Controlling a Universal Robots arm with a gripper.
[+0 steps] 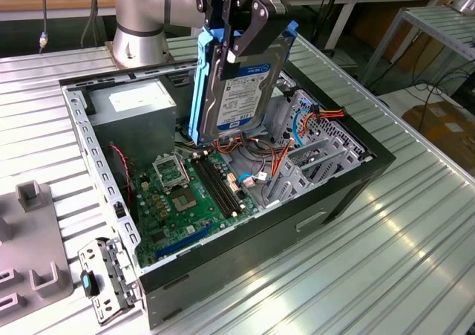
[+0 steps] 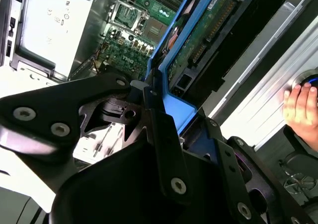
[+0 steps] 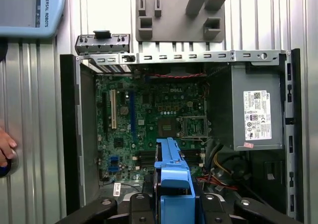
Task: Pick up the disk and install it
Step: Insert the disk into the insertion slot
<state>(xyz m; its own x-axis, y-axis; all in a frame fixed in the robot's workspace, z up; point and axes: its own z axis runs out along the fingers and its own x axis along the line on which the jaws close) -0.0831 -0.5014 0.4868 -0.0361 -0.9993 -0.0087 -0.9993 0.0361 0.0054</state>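
- In the exterior view the frame cuts off the arm's upper part. The far finger of the gripper (image 1: 239, 45) is hidden behind the disk (image 1: 249, 97). The black fingers are clamped on the disk's top end, the near one pressed against the labelled face. The disk hangs upright, blue side rails vertical, over the open computer case (image 1: 326, 201). Its lower end is above the motherboard (image 1: 178, 201), between the power supply box (image 1: 137, 105) and the drive cage (image 1: 312, 153). Whether it touches the cables beneath, I cannot tell.
- In the second wrist view the gripper's black linkage blocks much of the foreground. Past it the disk (image 2: 208, 20) shows nearly edge-on between its blue rails, pointing toward the motherboard. A person's hand (image 2: 300, 110) is cut off at the frame edge, over the ribbed table (image 2: 258, 100).
- In the first wrist view the disk (image 3: 171, 167) is seen edge-on as a blue rail, pinched between the fingers above the case interior. The hand (image 3: 5, 147) is half out of frame.
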